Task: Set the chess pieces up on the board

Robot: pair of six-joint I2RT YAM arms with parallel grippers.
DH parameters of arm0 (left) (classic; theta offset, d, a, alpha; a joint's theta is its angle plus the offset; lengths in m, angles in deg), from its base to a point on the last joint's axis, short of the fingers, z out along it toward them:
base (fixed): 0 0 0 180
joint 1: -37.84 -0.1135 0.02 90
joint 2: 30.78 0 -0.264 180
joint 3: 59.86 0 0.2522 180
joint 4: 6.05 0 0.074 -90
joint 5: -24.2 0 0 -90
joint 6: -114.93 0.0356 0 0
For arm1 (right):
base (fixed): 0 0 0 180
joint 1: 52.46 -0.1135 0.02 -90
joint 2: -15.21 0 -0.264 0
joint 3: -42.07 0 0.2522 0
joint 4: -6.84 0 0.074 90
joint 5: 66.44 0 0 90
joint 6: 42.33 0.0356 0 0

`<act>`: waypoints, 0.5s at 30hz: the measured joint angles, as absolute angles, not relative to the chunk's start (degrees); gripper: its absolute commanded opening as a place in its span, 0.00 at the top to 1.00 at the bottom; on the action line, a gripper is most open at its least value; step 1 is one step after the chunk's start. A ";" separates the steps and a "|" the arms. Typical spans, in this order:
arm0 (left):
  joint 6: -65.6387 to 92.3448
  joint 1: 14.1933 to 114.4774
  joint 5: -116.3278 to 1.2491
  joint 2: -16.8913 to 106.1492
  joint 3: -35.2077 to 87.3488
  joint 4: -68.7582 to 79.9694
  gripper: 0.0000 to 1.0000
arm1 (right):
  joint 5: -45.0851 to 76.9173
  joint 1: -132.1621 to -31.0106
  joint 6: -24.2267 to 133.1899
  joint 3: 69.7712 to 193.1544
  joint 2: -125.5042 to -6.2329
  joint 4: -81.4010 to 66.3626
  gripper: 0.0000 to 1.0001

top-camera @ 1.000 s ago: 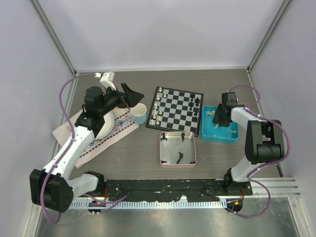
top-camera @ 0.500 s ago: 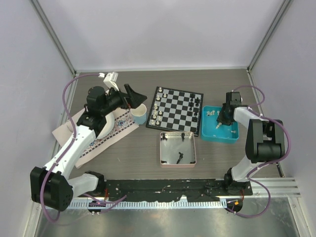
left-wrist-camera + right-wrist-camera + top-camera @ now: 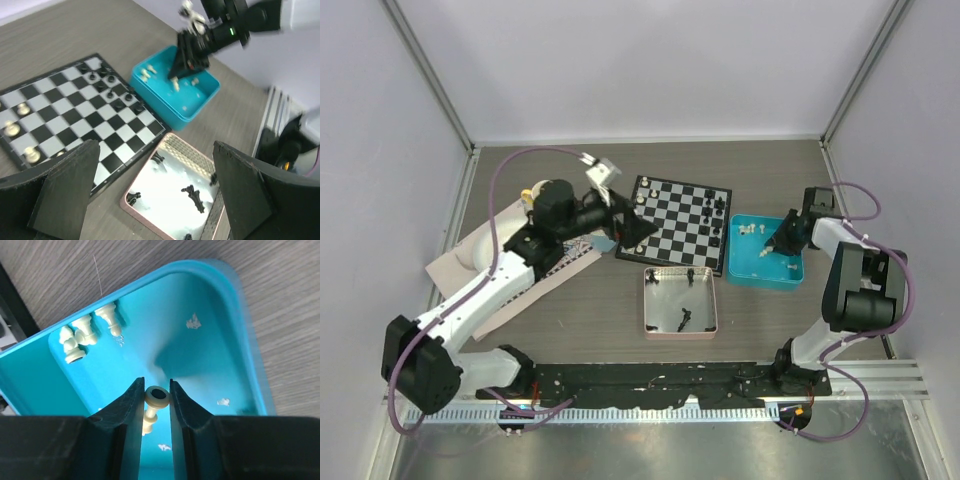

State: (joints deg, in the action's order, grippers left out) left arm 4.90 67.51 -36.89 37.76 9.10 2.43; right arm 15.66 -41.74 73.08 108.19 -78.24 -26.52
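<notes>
The board (image 3: 677, 222) lies at the table's centre with off-white chess pieces (image 3: 636, 225) along its left edge and black ones (image 3: 717, 215) at its right. My left gripper (image 3: 632, 222) is open and empty, hovering over the board's left edge. In the left wrist view its gripper (image 3: 157, 195) frames the pink tray (image 3: 150, 220), which holds black pieces (image 3: 192, 194). My right gripper (image 3: 782, 240) reaches into the blue tray (image 3: 760, 272). In the right wrist view that gripper (image 3: 156, 385) is shut on an off-white chess piece (image 3: 156, 396), with more off-white pieces (image 3: 80, 335) lying nearby.
A patterned placemat (image 3: 535, 280) with a white bowl (image 3: 480, 255) lies at the left. A light-blue cup (image 3: 605, 243) is mostly hidden under my left arm. The pink tray (image 3: 650, 310) sits in front of the board. Walls enclose the table.
My left arm has swung right, from beside the cup to over the board's left edge. My right gripper has shifted right inside the blue tray and holds an off-white piece.
</notes>
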 measured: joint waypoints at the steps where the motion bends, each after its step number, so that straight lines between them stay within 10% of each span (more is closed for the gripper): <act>1: 7.83 69.67 -36.70 38.67 9.28 2.19 0.00 | 14.45 -40.78 73.64 108.27 -77.84 -27.04 0.88; 15: 35.41 85.34 -36.15 64.70 20.97 -6.31 0.02 | -2.16 -34.66 82.45 110.39 -73.12 -34.15 0.89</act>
State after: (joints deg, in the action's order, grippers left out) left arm 35.41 85.34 -36.15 64.70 20.97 -6.31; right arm -2.16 -34.66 82.45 110.39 -73.12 -34.15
